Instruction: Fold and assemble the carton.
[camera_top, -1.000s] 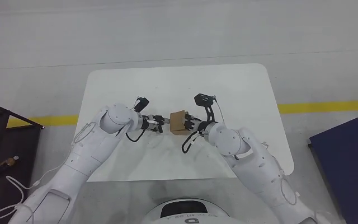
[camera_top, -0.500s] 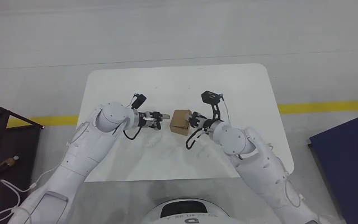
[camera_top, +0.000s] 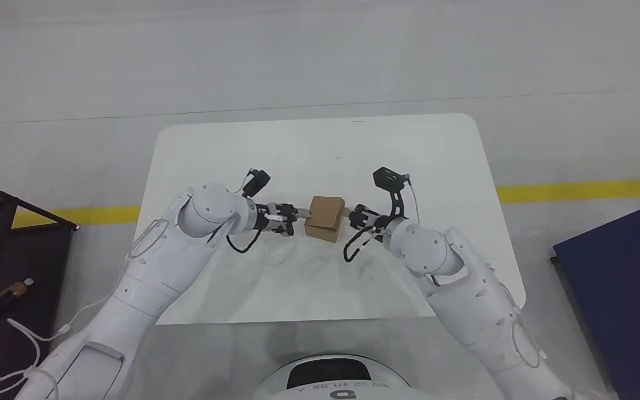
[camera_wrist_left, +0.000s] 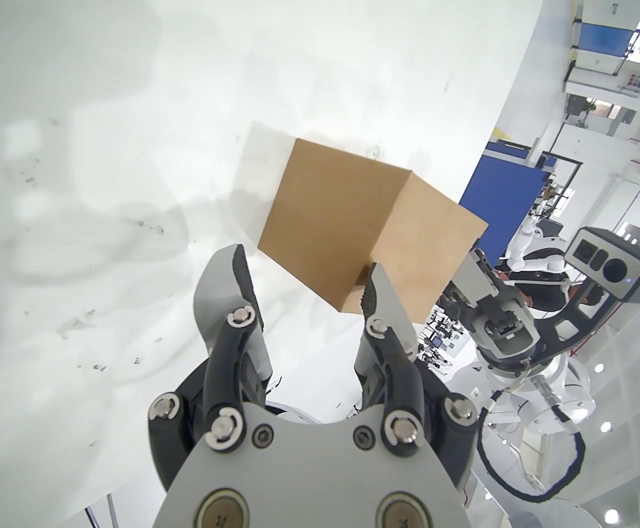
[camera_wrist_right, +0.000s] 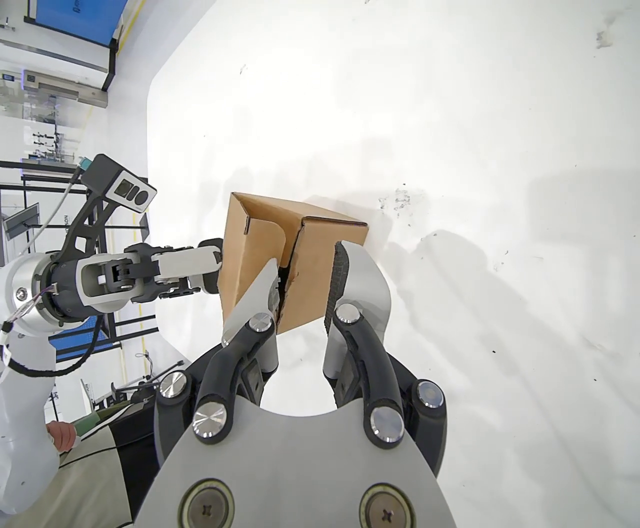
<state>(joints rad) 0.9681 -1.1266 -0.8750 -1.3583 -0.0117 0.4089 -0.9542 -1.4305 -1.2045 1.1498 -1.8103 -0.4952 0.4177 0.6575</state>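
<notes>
A small brown carton stands on the white table, near its middle. In the right wrist view the carton shows an end with its flaps folded in and a gap along their seam. My left gripper is open at the carton's left side. One of its fingertips touches a lower corner of the carton. My right gripper is open at the carton's right side, its fingers standing on either side of the carton's near corner.
The table has rounded corners and bare white surface all around the carton. On the floor a dark rack stands off the left side and a blue object off the right. A yellow line crosses the floor.
My right arm has drawn back to the right, and the carton has shifted slightly right and turned a little. My left gripper stayed close to the carton's left side.
</notes>
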